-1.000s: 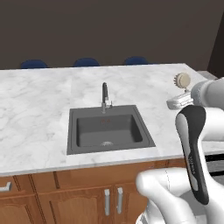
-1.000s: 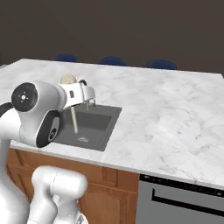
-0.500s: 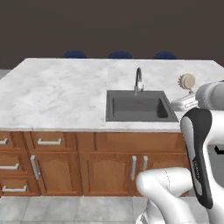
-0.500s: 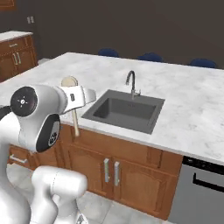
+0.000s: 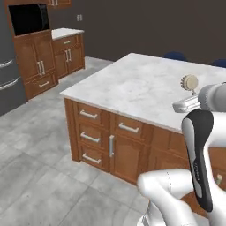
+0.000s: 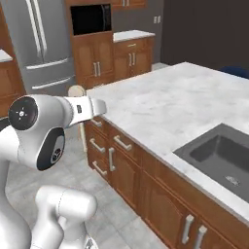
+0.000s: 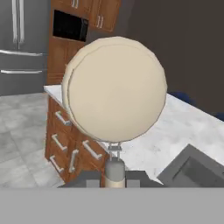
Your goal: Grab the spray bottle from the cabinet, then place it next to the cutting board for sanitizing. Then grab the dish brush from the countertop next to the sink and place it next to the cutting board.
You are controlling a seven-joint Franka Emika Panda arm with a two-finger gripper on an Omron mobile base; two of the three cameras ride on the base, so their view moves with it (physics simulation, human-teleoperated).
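Note:
My gripper (image 7: 114, 176) is shut on the thin tan handle of the dish brush (image 7: 114, 89), whose round cream head stands upright close in front of the hand camera. In the left base view the dish brush (image 5: 190, 82) rises above my gripper (image 5: 191, 98), over the right part of the white marble countertop (image 5: 141, 88). The right base view has the dish brush (image 6: 76, 91) behind my forearm, off the island's near corner. The dark sink (image 6: 219, 155) lies in the countertop (image 6: 170, 97) to the right. The spray bottle and the cutting board are out of view.
The island's wooden drawers (image 5: 101, 132) face open grey floor (image 5: 39, 154). A steel fridge (image 6: 44, 44) and a tall wooden unit with a black microwave (image 6: 90, 19) stand along the far wall beside a low side counter (image 5: 66, 33). Blue chairs (image 5: 175, 56) stand behind the island.
The whole picture has shifted as the base moved: the island's left corner and the far wall have come into view, and the sink has left the left base view. The brush stays in the grip.

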